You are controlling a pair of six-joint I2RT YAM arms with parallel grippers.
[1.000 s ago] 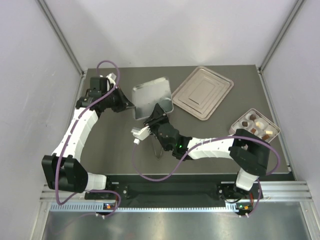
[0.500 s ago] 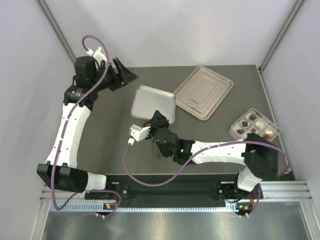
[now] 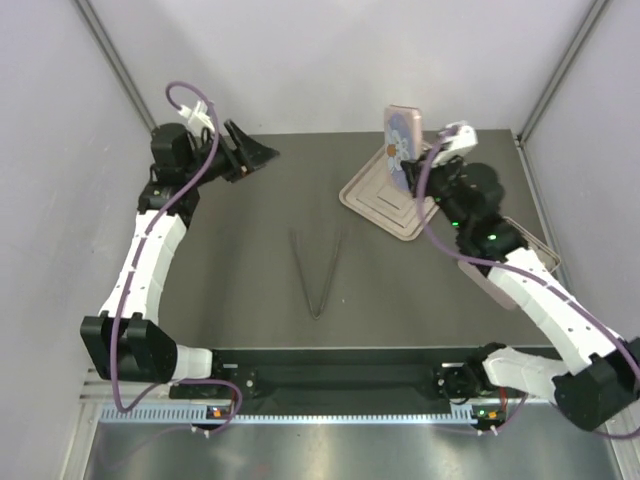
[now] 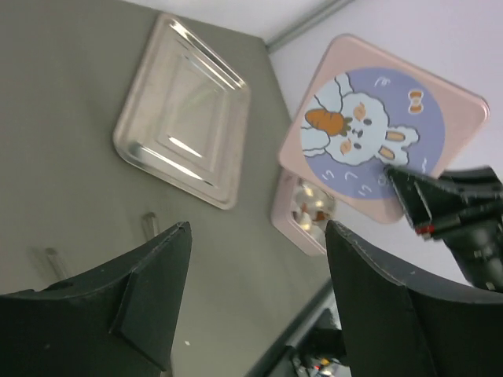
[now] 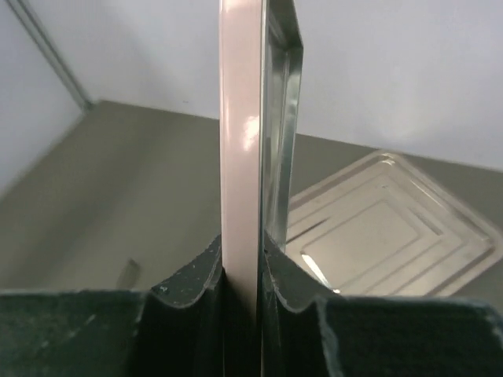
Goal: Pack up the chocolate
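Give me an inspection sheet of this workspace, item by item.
Surface: dark grey table, no spills seen.
Job's things: chocolate not discernible in any view.
Clutter: silver tray and metal tongs lying flat; pink bunny lid held upright on edge.
End effectors: left end effector open, empty, above the table; right end effector shut on the lid's edge.
Cables: purple cable looped along each arm.
Surroundings: pale walls, metal frame posts.
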